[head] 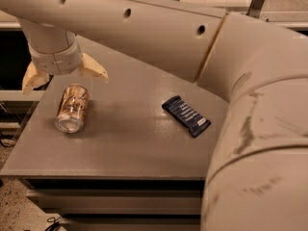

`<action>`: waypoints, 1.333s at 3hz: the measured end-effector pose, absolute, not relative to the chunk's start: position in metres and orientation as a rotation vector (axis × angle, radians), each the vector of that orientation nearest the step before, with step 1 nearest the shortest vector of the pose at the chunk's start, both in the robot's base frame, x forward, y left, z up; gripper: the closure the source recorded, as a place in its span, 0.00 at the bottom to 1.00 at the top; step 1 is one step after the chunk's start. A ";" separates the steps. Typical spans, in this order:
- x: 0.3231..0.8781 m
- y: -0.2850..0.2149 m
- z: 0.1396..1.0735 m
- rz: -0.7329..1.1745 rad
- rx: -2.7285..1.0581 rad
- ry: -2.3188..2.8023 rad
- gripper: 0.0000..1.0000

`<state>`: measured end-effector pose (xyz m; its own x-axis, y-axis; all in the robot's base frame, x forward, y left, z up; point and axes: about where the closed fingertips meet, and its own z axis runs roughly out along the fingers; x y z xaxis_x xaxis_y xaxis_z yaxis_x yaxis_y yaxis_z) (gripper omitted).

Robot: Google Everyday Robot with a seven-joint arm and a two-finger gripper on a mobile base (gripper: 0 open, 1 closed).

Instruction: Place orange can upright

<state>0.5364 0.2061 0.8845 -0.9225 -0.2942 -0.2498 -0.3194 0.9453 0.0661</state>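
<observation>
The orange can [72, 108] lies on its side on the grey table [130, 143] near the left edge, its silver end facing the camera. My gripper [63, 77] hangs just above and behind the can, open, with its two tan fingers [94, 68] spread wide to either side. It holds nothing and does not touch the can.
A flat dark blue snack bar wrapper [186, 115] lies on the table right of centre. My large arm [250, 105] fills the top and right of the view and hides the table's right part. The table's left edge [29, 124] is close to the can.
</observation>
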 end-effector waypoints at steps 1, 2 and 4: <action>0.538 0.213 0.877 0.113 -0.356 2.908 0.00; 0.532 0.215 0.871 0.082 -0.289 2.942 0.00; 0.522 0.212 0.852 0.112 -0.224 3.018 0.00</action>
